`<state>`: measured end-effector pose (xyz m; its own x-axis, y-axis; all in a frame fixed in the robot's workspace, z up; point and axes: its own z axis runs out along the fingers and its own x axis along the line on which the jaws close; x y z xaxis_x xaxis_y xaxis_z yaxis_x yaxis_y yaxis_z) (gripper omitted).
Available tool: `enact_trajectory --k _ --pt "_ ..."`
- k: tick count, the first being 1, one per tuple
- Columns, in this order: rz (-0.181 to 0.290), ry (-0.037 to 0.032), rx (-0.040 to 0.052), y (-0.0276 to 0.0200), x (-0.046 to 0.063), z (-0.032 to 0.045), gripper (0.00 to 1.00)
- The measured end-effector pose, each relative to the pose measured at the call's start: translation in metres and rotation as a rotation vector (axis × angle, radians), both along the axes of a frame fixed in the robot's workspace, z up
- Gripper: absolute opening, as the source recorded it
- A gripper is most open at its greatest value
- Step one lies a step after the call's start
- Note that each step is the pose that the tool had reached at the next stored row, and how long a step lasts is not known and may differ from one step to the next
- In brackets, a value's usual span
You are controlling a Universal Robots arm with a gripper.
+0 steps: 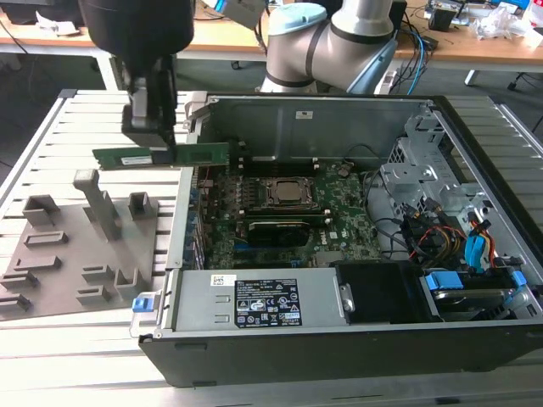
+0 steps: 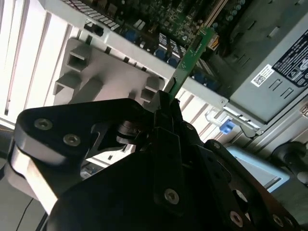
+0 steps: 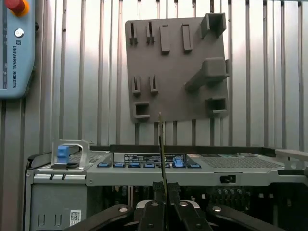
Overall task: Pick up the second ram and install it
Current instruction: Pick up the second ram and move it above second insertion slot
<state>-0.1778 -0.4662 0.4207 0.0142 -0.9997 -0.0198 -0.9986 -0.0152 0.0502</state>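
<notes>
1. Nearest in the exterior view is an open computer case (image 1: 339, 360) lying on a slatted table (image 1: 51, 127), with the power supply (image 1: 263, 301) along its near wall.
2. Behind that, the motherboard (image 1: 339, 216) sits on the case floor. A grey slotted tray (image 1: 59, 263) lies on the table beside the case, on the exterior view's left.
3. The gripper (image 1: 159, 142) hangs above the case wall next to the tray, its fingers pinched onto the second ram (image 1: 199, 153).
4. The ram is up in the air and level (long edge down). One end is over the tray side and the other over the motherboard side.
5. In both wrist views the fingers clamp the stick (image 2: 192, 53) (image 3: 161, 144) near its middle, with the tray (image 3: 178, 67) beyond it.
6. Farthest back is a cluttered work desk.
</notes>
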Motion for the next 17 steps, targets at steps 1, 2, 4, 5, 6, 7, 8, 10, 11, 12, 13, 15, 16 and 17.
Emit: enact_trajectory --k 1,2,4,5,6,7,8,10,11,12,13,15,16,17 --pt "0.000 0.0001 0.0000 0.0001 0.003 0.0000 0.14" --pt "0.000 0.0002 0.0000 0.0002 0.007 0.0000 0.14" --pt "0.000 0.0005 0.0001 0.0005 0.015 -0.0001 0.14" --pt "0.000 0.0006 0.0001 0.0008 0.021 -0.0001 0.14" --pt "0.000 0.0008 0.0001 0.0010 0.027 -0.0001 0.14" --pt "0.000 0.0013 0.0000 0.0014 0.035 -0.0001 0.14" --pt "0.000 0.0017 0.0000 0.0017 0.042 -0.0001 0.14" --pt "0.000 0.0025 0.0001 0.0029 0.056 -0.0002 0.14" --pt "0.000 0.0028 0.0001 0.0035 0.059 -0.0002 0.14" --pt "0.000 0.0031 0.0000 0.0042 0.065 -0.0002 0.14" --pt "0.000 0.0036 0.0001 0.0049 0.070 -0.0002 0.14" --pt "0.000 0.0043 0.0000 0.0065 0.081 -0.0002 0.14" --pt "0.000 0.0046 0.0000 0.0074 0.088 -0.0003 0.14" --pt "0.000 0.0050 0.0001 0.0084 0.097 -0.0004 0.14"
